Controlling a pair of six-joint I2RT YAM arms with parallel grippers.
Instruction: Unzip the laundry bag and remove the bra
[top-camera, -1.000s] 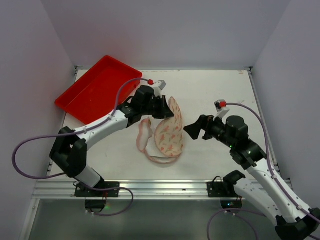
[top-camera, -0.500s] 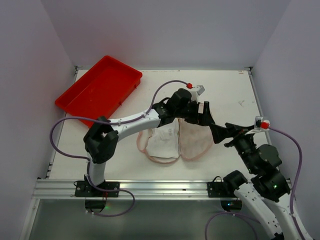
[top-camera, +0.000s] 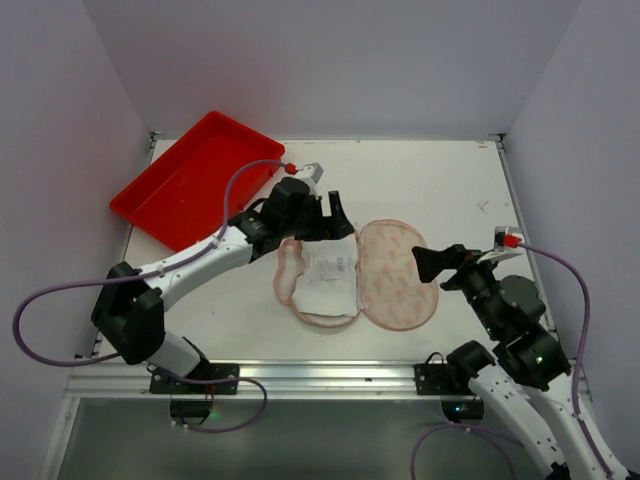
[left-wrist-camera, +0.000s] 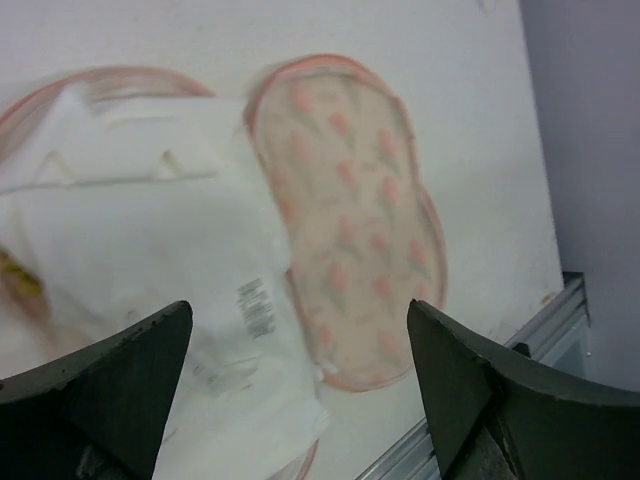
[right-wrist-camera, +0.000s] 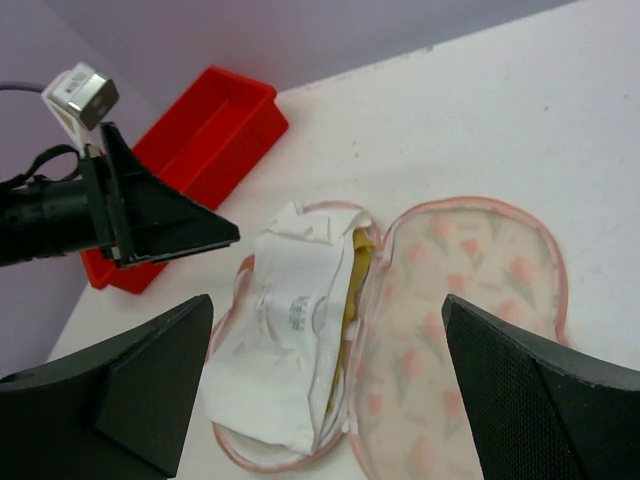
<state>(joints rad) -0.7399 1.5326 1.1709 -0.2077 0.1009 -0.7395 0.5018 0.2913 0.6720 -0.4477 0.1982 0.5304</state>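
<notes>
The laundry bag (top-camera: 400, 280) lies unzipped and spread flat mid-table, its cream printed lid (right-wrist-camera: 470, 300) (left-wrist-camera: 350, 220) folded out to the right. In the left half lies the white bra (top-camera: 325, 275) (right-wrist-camera: 290, 330) (left-wrist-camera: 130, 230), with a yellow layer (right-wrist-camera: 355, 275) showing along the hinge. My left gripper (top-camera: 338, 218) (left-wrist-camera: 298, 310) hovers open just above the bag's far edge, holding nothing. Off the lid's right edge, my right gripper (top-camera: 432, 268) (right-wrist-camera: 326, 300) is open and empty, pointing left at the bag.
A red plastic tray (top-camera: 195, 180) (right-wrist-camera: 200, 140) sits tilted at the far left corner. The aluminium rail (top-camera: 320, 375) runs along the near table edge. White walls close in the table on three sides.
The left gripper opened and let go of the lid, which fell flat to the right. The left arm drew back to the left, and the right gripper shifted slightly.
</notes>
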